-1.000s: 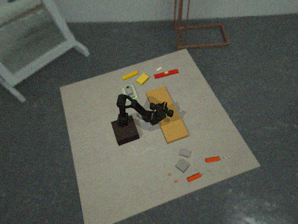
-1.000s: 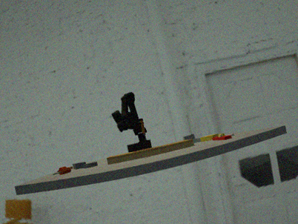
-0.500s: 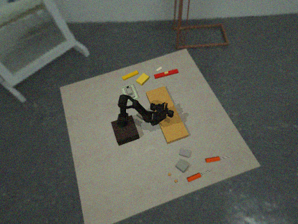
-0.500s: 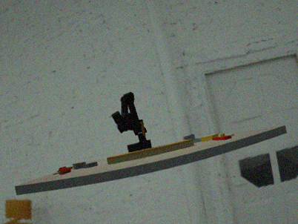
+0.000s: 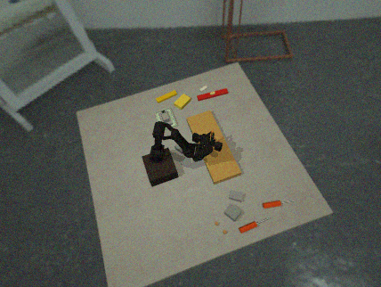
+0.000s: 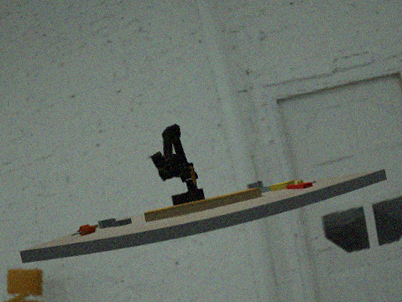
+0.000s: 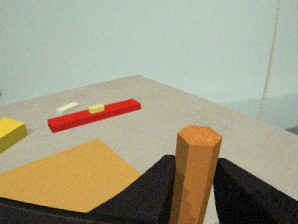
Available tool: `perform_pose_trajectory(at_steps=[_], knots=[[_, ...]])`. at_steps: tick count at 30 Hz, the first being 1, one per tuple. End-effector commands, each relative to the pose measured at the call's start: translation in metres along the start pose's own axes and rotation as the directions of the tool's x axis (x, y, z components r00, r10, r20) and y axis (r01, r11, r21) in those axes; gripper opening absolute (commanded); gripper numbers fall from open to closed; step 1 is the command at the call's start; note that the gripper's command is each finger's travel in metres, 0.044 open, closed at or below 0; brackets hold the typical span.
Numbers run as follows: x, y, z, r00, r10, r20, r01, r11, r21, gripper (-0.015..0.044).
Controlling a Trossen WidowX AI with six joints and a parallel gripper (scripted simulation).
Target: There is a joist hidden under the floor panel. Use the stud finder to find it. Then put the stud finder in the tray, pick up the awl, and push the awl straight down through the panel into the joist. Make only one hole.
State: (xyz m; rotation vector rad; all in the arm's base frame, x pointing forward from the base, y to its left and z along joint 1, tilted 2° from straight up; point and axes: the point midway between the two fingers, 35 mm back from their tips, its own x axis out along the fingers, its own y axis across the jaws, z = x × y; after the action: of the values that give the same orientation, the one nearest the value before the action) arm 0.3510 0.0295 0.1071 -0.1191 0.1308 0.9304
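Note:
My gripper (image 5: pixel 212 139) (image 6: pixel 191 174) (image 7: pixel 193 166) is shut on the awl. The awl (image 6: pixel 193 175) (image 7: pixel 199 146) has an orange-brown, six-sided handle, whose top stands up between the fingers in the wrist view. The awl is roughly upright, above the floor panel. The floor panel (image 5: pixel 223 171) (image 6: pixel 156 215) (image 7: pixel 75 172) is a flat orange-yellow board. I cannot make out the awl's tip or any hole in the panel. The grey stud finder (image 5: pixel 165 115) lies in the pale green tray (image 5: pixel 174 118), beyond the arm's base in the top view.
Beyond the panel lie a red level (image 5: pixel 218 94) (image 7: pixel 117 109), a yellow block (image 5: pixel 182 102) (image 7: pixel 12 131), a yellow bar (image 5: pixel 166 96) and a small pale piece (image 5: pixel 203 88) (image 7: pixel 68 107). Near the other end are grey blocks (image 5: pixel 233 212) and two orange-handled tools (image 5: pixel 271 204) (image 5: pixel 247 227).

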Motion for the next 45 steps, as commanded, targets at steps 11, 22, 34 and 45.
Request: perform_pose_trajectory(at_steps=[11,22,34,45], knots=[[0.001,0.001,-0.007,1.0,0.006,0.005,-0.006,1.0,-0.009,0.0],[0.002,0.001,-0.013,1.0,0.006,0.005,-0.006,1.0,-0.009,0.0],[0.003,0.001,-0.021,1.0,0.006,0.005,-0.006,1.0,-0.009,0.0],[0.005,0.001,-0.039,1.0,0.006,0.005,-0.006,1.0,-0.009,0.0]])
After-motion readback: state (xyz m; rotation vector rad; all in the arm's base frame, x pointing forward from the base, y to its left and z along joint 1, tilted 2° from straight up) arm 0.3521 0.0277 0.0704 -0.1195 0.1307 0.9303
